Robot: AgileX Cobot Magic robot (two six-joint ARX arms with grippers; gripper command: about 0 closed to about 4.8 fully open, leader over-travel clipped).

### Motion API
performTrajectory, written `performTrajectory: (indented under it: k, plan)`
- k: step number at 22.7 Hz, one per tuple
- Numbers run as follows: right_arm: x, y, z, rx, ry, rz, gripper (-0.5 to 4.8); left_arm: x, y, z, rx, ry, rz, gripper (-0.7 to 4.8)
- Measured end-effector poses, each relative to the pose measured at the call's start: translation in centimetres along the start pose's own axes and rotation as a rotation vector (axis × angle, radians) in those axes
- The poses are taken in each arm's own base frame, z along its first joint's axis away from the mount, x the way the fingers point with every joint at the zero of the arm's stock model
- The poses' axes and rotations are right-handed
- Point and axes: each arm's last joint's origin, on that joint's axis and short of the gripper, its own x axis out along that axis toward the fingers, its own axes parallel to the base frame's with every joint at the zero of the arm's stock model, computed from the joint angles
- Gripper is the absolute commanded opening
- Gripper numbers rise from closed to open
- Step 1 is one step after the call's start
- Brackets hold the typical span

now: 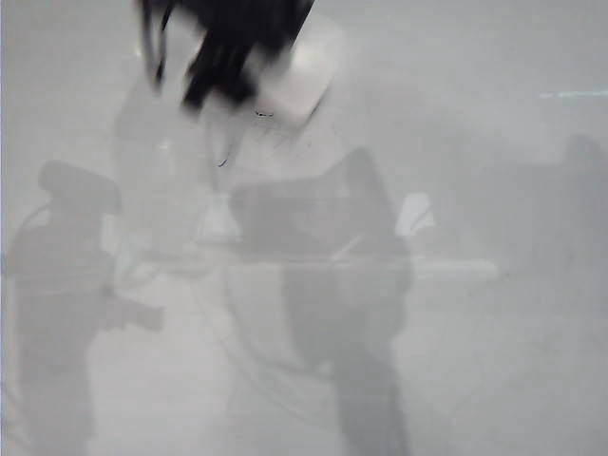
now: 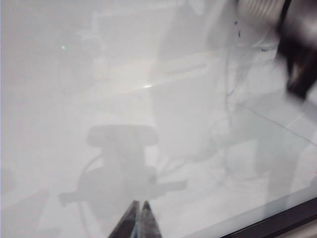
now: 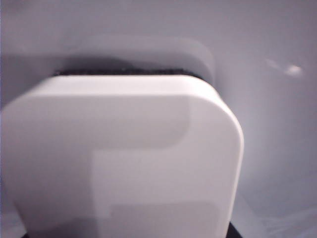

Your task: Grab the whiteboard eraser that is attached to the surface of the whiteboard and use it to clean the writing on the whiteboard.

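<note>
Right wrist view — right end effector [image 1: 249, 84] pinching smooth, round-cornered whiteboard eraser [image 3: 124, 158]; left end effector [image 2: 138, 220] fingertips together

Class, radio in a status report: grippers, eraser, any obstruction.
Right gripper at board's top, shut on eraser. Left gripper shut, held out in front of whiteboard. Faint pen marks by eraser. Nothing blocking.

Blurred black right arm [image 1: 228, 47] with dangling cable – dark pointed left gripper [image 2: 140, 220] tips

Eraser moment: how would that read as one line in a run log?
right gripper: holding eraser on whiteboard, moving | writing: some left | left gripper: shut, empty, in front of board
</note>
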Motion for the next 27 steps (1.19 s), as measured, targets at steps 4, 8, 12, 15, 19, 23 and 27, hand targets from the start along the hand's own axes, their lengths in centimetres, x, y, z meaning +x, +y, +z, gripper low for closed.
performTrajectory:
  k: [4,8,12,15,19,23,27]
  plan:
    - [-0.1,-0.5,0.1,0.000,-0.002,-0.001,1.48,0.0,0.1,0.6,0.019,-0.058,0.008,-0.06]
    - [0.4,1.6,-0.1,0.037,-0.001,0.018,1.48,0.0,0.0,0.6,0.022,-0.066,-0.007,-0.06]
    - [0.7,8.8,-2.5,-0.155,-0.022,0.193,1.48,-0.1,0.1,0.9,0.031,-0.093,-0.007,-0.06]
    - [0.4,10.9,-3.4,-0.211,-0.048,0.299,1.48,-0.1,0.1,0.9,0.030,-0.090,-0.010,-0.06]
    - [0.1,11.0,-3.2,-0.209,-0.052,0.300,1.48,0.0,0.1,0.9,0.029,-0.089,-0.011,-0.06]
    - [0.1,10.9,-3.2,-0.287,-0.042,0.268,1.49,0.0,0.1,0.9,0.030,-0.089,-0.011,-0.06]
    - [0.1,10.3,-2.3,-0.276,-0.083,0.200,1.49,0.0,0.1,0.9,0.030,-0.089,-0.011,-0.06]
